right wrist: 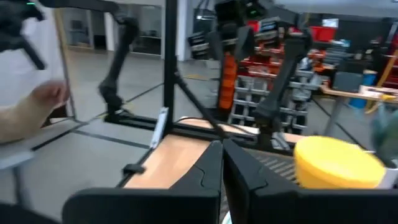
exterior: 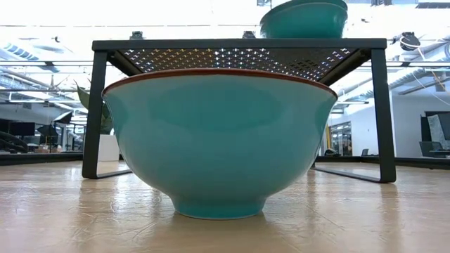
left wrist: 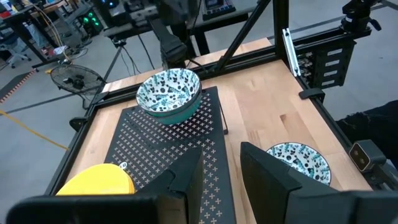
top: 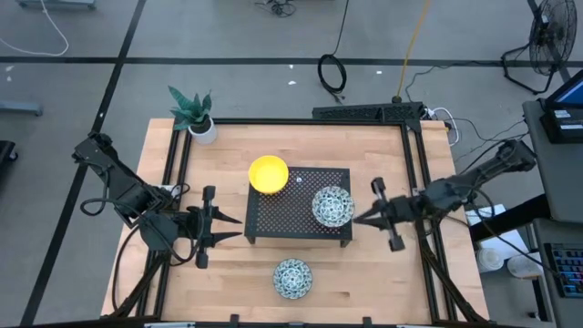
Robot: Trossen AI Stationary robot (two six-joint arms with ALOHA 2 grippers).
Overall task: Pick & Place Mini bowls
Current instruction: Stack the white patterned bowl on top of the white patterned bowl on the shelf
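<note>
A yellow bowl point(top: 268, 173) and a patterned bowl point(top: 332, 206) sit on the black rack point(top: 282, 219); another patterned bowl point(top: 292, 278) rests on the bench point(top: 383, 282). Left gripper point(top: 239, 228) jaws slightly apart, empty; right gripper point(top: 355, 219) jaws closed, empty.

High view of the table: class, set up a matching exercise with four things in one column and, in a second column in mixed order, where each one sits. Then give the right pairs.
Things:
1. yellow bowl
2. patterned bowl on the rack
3. patterned bowl off the rack
4. potted plant

Places:
A. on the bare wood in front of the black rack
B. at the table's far left corner
C. on the rack's right side, near the right hand
D. at the rack's far left corner, overhanging its edge

Pairs: 1-D, 2-C, 3-A, 4-B
</note>
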